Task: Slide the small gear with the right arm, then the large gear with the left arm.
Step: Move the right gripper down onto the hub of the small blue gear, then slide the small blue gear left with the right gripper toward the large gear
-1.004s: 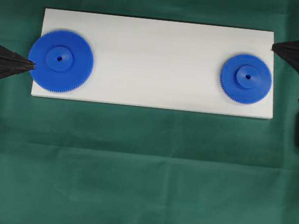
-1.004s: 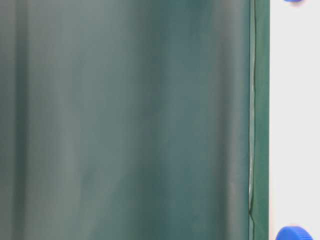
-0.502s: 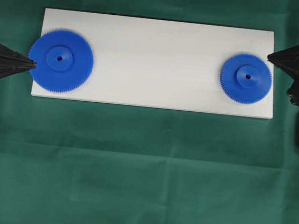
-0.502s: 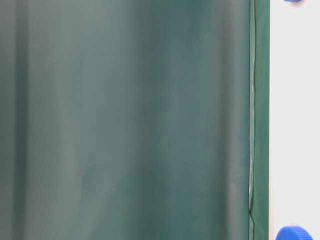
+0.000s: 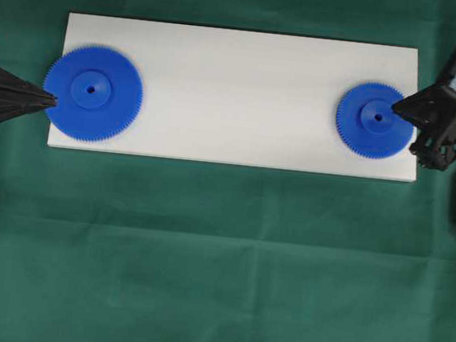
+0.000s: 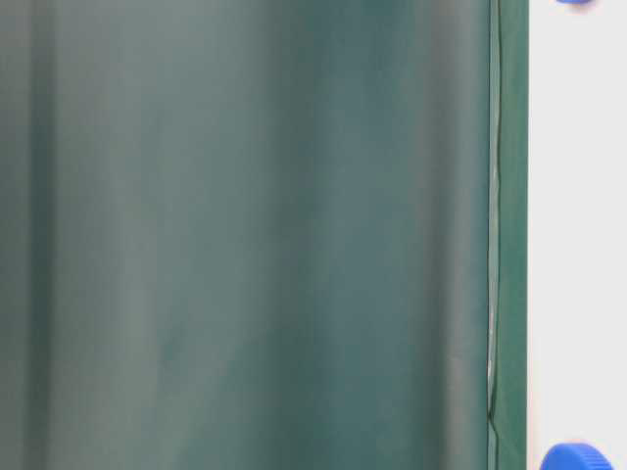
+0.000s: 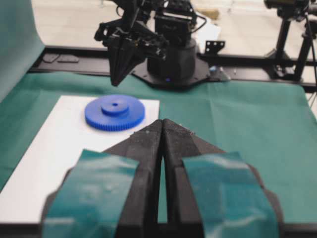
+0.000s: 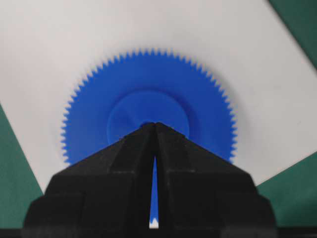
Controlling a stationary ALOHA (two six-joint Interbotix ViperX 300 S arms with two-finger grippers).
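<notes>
The small gear [image 5: 370, 124] lies flat near the right end of the white board [image 5: 235, 99]. My right gripper [image 5: 394, 111] is shut and empty, its pointed tip over the gear's hub from the right. In the right wrist view the shut tip [image 8: 155, 124] covers the centre of the small gear [image 8: 148, 79]. The large gear [image 5: 92, 92] lies at the board's left end. My left gripper [image 5: 53, 100] is shut with its tip at the gear's left rim. The left wrist view has the teal-marked shut tip [image 7: 162, 122] in front, with the small gear [image 7: 115, 113] and the right gripper [image 7: 119, 78] beyond.
Green cloth [image 5: 219, 259] covers the table around the board and hangs as a backdrop [image 6: 245, 235]. The board's middle [image 5: 244, 92] is bare between the gears. The right arm's base [image 7: 171, 54] stands past the board's far end.
My right gripper has swung leftward from off the board's upper right corner to over the small gear's hub. Both gears and the left gripper stay where they were.
</notes>
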